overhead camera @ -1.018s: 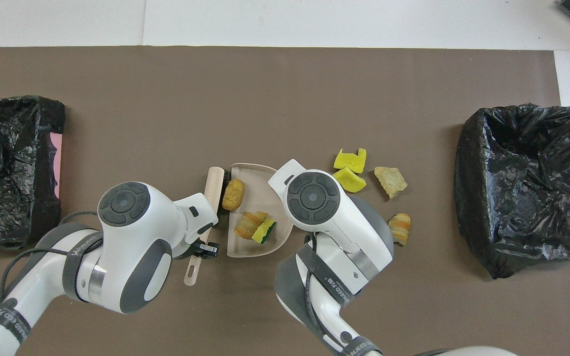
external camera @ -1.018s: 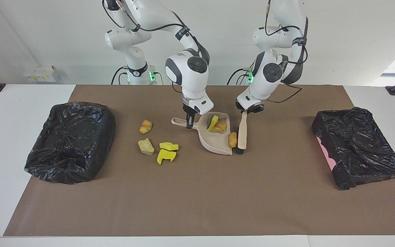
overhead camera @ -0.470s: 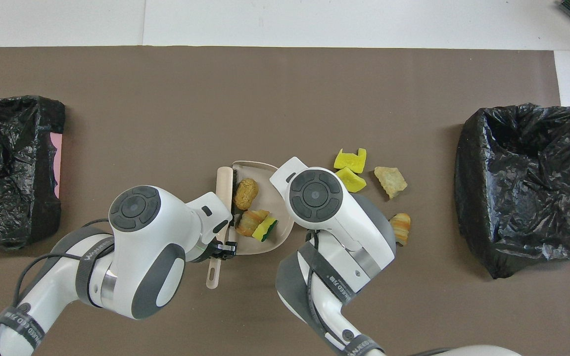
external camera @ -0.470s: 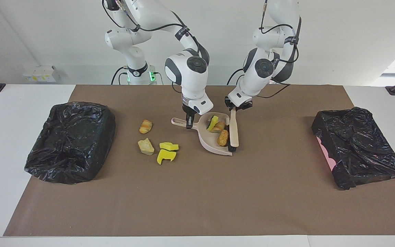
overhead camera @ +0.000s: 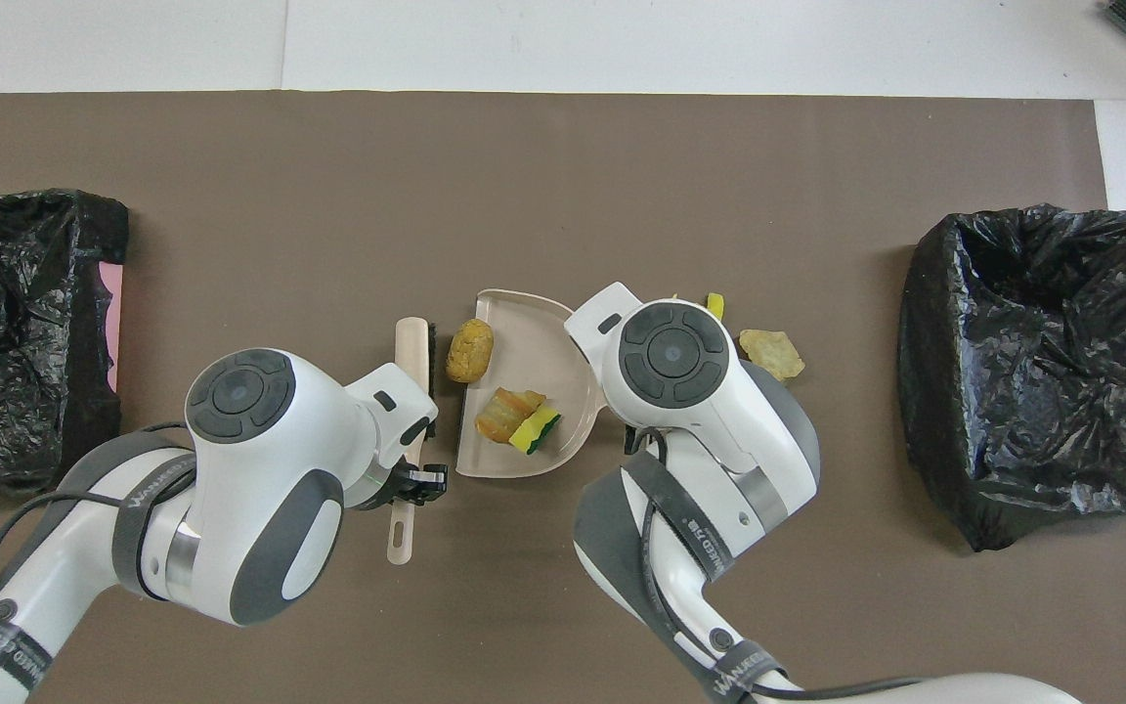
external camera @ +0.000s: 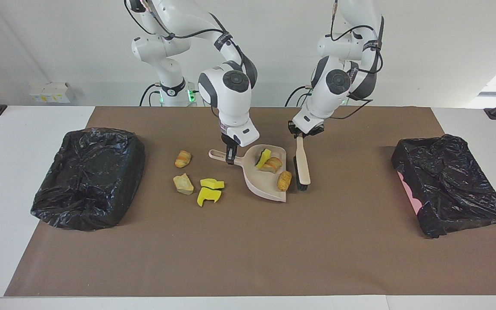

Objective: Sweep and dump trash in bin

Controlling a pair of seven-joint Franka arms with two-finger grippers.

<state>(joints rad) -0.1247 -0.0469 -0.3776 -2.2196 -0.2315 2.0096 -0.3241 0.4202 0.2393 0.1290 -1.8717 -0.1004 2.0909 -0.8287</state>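
My right gripper [external camera: 230,157] is shut on the handle of the beige dustpan [external camera: 264,187], which lies mid-table. In the pan are a green-backed yellow sponge piece [external camera: 262,158] and a bread lump [external camera: 273,164]; a brown lump [external camera: 284,181] sits at the pan's open edge. My left gripper [external camera: 302,134] is shut on the brush [external camera: 302,163], whose bristles stand just beside that lump. Several loose trash bits lie toward the right arm's end: two bread lumps [external camera: 183,159] [external camera: 183,184] and two yellow sponges [external camera: 212,184] [external camera: 208,196]. In the overhead view my right gripper is hidden under its wrist.
A black-bagged bin [external camera: 88,176] stands at the right arm's end of the brown mat, and another bin [external camera: 450,189] with a pink side at the left arm's end. In the overhead view they are the bin [overhead camera: 1032,372] and the bin [overhead camera: 16,332].
The brush pushed the brown lump into the pan, then drew back a little toward the left arm's end. The dustpan shifted slightly toward the right arm's end, leaving the lump at its edge.
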